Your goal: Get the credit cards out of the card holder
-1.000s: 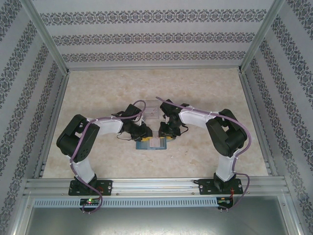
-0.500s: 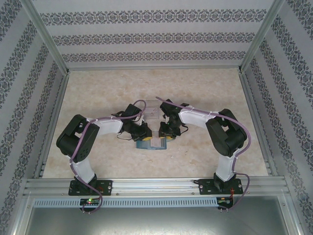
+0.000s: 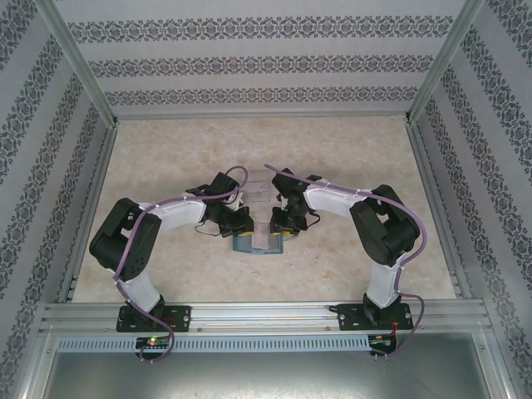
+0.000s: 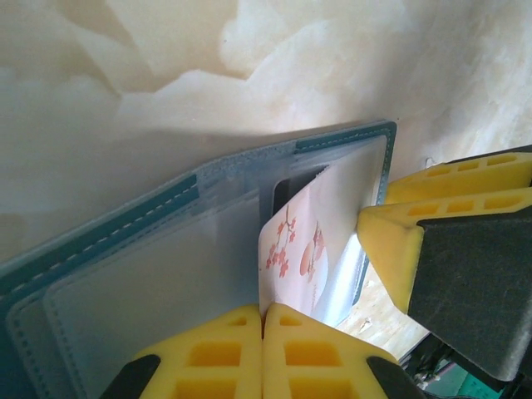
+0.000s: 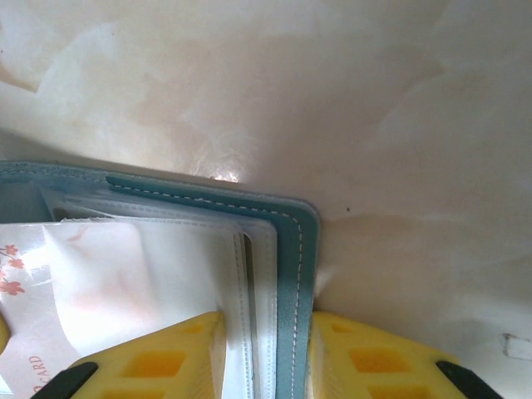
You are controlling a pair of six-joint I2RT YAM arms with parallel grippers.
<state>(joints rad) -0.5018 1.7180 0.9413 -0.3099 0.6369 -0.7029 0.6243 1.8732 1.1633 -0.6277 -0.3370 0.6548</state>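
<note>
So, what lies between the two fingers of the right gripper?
The edge of the card holder, teal stitched rim and clear pocket layers; the right gripper is clamped on it, as the right wrist view shows.

Left wrist view, your note: left hand (image 4: 263, 314), yellow fingers (image 4: 208, 353) pressed together on the lower corner of a white card (image 4: 303, 241) with red blossoms. The card is partly out of the open teal wallet (image 4: 125, 241), which lies on the marble bench (image 4: 166, 66). Right hand (image 4: 374, 204) sits at the wallet's right edge.
</note>
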